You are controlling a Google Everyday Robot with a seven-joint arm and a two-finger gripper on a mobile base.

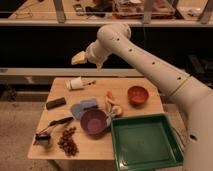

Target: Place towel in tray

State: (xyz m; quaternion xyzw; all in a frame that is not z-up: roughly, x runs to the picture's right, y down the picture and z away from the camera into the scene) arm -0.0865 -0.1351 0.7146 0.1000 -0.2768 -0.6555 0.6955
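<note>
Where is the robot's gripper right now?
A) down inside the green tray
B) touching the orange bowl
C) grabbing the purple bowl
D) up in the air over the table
D: the gripper hangs high over the far side of the table, holding nothing, well away from the green tray, the purple bowl and the orange bowl.

High over table (95, 145), end effector (79, 58)
</note>
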